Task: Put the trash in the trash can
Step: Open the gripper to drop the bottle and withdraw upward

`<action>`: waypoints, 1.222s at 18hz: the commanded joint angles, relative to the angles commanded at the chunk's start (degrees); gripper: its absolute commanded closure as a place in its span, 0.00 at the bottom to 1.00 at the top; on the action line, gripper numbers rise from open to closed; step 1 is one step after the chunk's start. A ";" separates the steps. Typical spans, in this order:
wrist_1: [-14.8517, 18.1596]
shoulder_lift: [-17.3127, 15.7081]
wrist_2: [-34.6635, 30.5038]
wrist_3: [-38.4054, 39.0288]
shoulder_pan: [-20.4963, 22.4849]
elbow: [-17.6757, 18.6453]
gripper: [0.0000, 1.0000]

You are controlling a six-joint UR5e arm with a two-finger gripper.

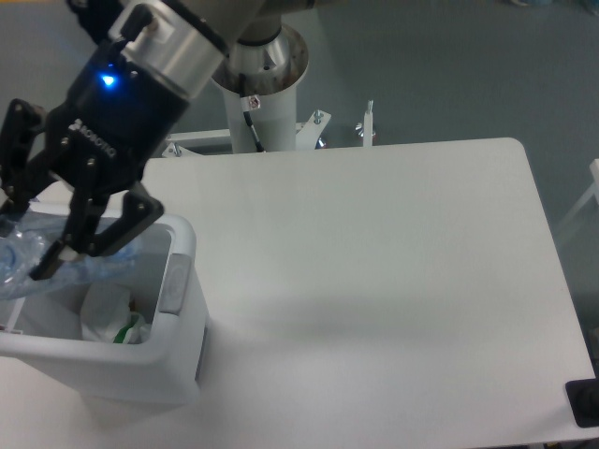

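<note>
My gripper [26,238] hangs over the left part of the trash can [178,281], a white rectangular bin with a grey latch on its right rim. The fingers [65,248] are drawn in around the clear crushed plastic bottle [98,267]. The bottle lies across the bin's opening well above the rim. Its left end runs off the frame's left edge and its blue cap does not show. The crumpled white wrapper with green print [120,327] lies inside the bin at the bottom. The bin's lid is out of view.
The white table [374,262] stretches to the right of the bin. The robot's white base column [262,94] stands behind the table's far edge, with bolts and brackets [365,126] beside it. A dark object [585,402] sits at the table's front right corner.
</note>
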State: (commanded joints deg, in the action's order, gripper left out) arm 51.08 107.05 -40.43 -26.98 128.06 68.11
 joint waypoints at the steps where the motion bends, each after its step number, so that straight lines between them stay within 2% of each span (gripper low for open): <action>1: -1.92 0.18 -0.09 -0.09 -0.09 0.96 0.44; 3: -4.22 0.35 -0.09 -0.18 -0.27 2.72 0.21; 5: -4.40 0.35 -0.18 -0.44 -0.27 3.78 0.00; 12: -4.23 0.26 -1.31 -0.79 0.52 4.05 0.00; 16: -3.97 0.35 -5.44 -1.67 7.54 5.63 0.00; 19: -3.88 0.44 -7.90 -2.81 12.90 8.78 0.00; 22: -3.79 0.35 -13.25 -9.56 17.74 12.74 0.00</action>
State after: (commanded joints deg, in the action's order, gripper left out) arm 47.29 107.40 -53.68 -36.54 145.80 80.85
